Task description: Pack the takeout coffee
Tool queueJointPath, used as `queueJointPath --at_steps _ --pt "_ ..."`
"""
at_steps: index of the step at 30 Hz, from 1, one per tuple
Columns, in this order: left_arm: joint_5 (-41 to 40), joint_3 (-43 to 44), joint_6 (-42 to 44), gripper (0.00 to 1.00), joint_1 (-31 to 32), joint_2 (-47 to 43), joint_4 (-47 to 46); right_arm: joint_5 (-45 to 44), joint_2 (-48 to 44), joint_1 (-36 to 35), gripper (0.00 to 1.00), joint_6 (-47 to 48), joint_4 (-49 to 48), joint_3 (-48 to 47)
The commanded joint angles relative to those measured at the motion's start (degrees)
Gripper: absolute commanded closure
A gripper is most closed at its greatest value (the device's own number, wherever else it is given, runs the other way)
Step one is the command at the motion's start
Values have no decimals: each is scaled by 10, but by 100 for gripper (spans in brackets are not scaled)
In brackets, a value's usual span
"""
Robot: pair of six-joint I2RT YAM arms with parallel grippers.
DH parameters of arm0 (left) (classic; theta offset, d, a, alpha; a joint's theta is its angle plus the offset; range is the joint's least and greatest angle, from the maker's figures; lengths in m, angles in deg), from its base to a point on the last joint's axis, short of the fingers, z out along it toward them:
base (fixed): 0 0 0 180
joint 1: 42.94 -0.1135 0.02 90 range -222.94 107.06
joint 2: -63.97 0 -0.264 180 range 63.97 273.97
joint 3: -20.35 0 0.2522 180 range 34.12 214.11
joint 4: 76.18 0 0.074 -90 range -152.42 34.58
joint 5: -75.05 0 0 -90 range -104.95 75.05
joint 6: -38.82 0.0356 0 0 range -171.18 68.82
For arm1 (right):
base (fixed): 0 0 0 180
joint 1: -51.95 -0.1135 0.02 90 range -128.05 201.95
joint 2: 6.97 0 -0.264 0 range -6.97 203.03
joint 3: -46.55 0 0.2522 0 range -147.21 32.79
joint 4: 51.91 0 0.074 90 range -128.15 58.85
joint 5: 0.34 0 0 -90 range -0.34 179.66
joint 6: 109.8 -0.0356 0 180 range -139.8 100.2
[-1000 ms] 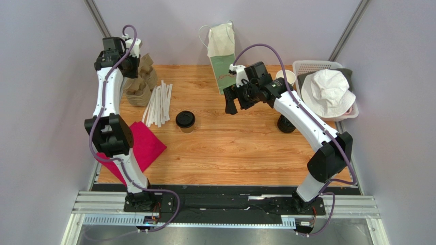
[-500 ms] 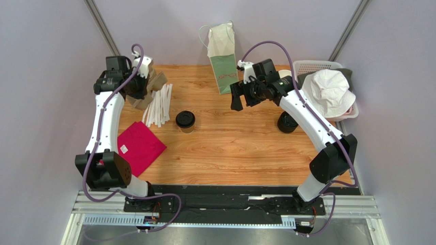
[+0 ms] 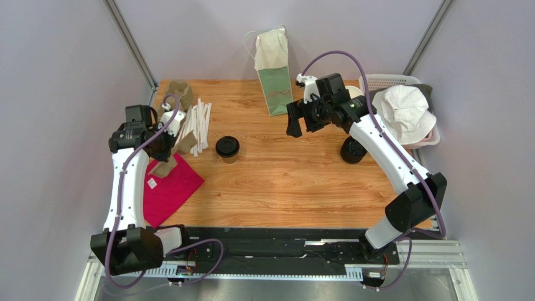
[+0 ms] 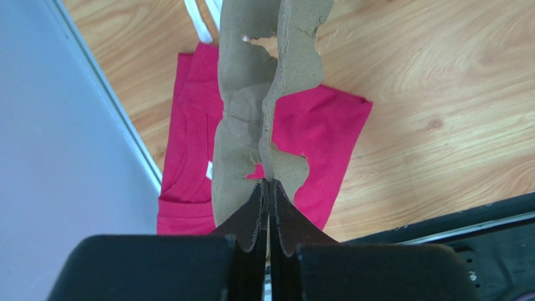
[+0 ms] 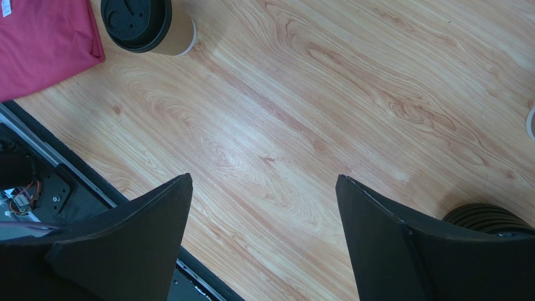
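The takeout coffee (image 3: 227, 148), a kraft-brown cup with a black lid, stands upright mid-table; it also shows at the top left of the right wrist view (image 5: 147, 25). My left gripper (image 3: 161, 142) is shut on a brown moulded pulp cup carrier (image 3: 183, 134), held up over the red cloth (image 3: 171, 184), left of the coffee. In the left wrist view the gripper (image 4: 269, 183) pinches the carrier's edge (image 4: 251, 94). My right gripper (image 3: 297, 123) is open and empty, above the table right of the coffee; its wrist view (image 5: 264, 182) shows bare wood between the fingers.
A green and white paper bag (image 3: 273, 75) stands at the back centre. White wrapped straws (image 3: 196, 124) lie left of the coffee. More pulp carriers (image 3: 181, 89) sit at the back left. A black lid stack (image 3: 352, 151) and a basket (image 3: 377, 81) with a white hat (image 3: 402, 113) are at the right.
My left arm has swung from the back left corner toward the near left, carrying one pulp carrier off the stack to over the red cloth. My right gripper drifted slightly right.
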Motion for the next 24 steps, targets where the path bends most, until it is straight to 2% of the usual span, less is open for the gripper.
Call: queueJointPath --at_steps 1,4,10,20,24 --pt "-15 -30 42 100 -5 -20 -14 8 -25 3 10 -4 -9 2" --pt "-11 -29 35 100 -5 -13 -24 6 -27 3 10 -2 -9 4" --pt "9 74 0 100 22 56 -44 10 -20 3 10 -5 -9 3" --pt "7 311 -35 100 125 302 -107 6 -13 7 10 -5 -8 0" --pt "15 392 -73 100 140 392 -115 5 -18 19 10 -4 -9 -4"
